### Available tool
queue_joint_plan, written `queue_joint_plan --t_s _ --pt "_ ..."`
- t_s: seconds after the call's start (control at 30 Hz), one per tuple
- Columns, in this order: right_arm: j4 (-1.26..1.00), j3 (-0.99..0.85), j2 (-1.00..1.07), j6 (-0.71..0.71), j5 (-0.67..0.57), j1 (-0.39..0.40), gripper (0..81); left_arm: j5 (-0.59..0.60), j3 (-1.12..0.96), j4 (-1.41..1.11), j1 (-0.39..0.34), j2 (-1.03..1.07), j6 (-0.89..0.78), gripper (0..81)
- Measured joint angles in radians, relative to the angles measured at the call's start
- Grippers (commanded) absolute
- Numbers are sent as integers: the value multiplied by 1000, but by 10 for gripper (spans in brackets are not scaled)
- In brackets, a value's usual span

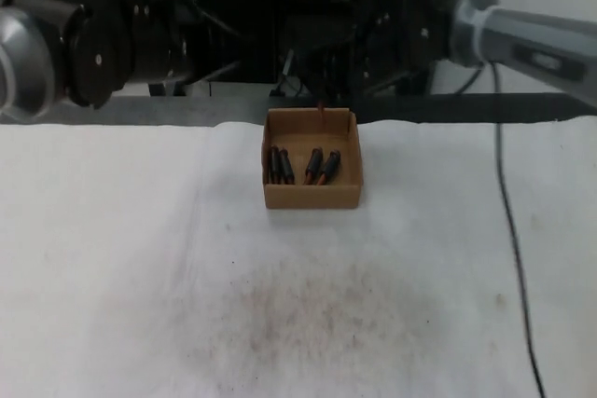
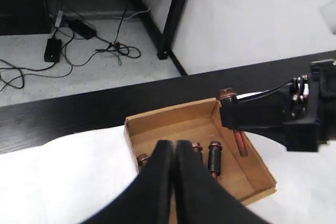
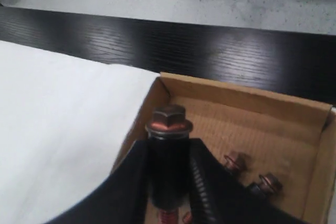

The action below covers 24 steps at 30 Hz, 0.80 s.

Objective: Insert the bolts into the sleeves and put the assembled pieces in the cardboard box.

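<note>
Bright, diffuse light bleaches the white cloth [image 1: 140, 277]; the cardboard box [image 1: 312, 197] casts a faint shadow, my black worktop [image 3: 210, 45] carries a pale sheen, and the rig [image 1: 233, 6] at 12 o'clock sits dark.

Robotics lab or workshop, black bench [image 2: 79, 109] under a stained white cloth [image 1: 131, 267], robot arm [image 1: 527, 39], cables [image 2: 116, 49] and a power brick [image 2: 52, 50] loose on grey floor [image 2: 84, 80], white wall [image 2: 252, 14].

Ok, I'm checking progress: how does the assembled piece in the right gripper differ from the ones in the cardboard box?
The held piece stands roughly upright, head up; the boxed pieces lie on their sides. The held piece is clamped in the right gripper over the cardboard box; the boxed pieces rest loose on its floor. Shared: each is a copper-coloured bolt in a black sleeve.
</note>
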Motion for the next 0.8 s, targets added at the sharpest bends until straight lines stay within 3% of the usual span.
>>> queue_joint_plan --t_s 0.27,0.57,0.67,0.8 --pt "222 -259 242 24 5 -2 9 -43 0 42 23 0 57 2" --pt "228 -327 300 45 5 -2 0 -43 0 47 32 0 63 2" --pt "204 -330 300 45 5 -2 83 -43 0 47 32 0 63 2" --pt "196 -329 300 45 -23 -4 292 -43 0 47 32 0 63 2"
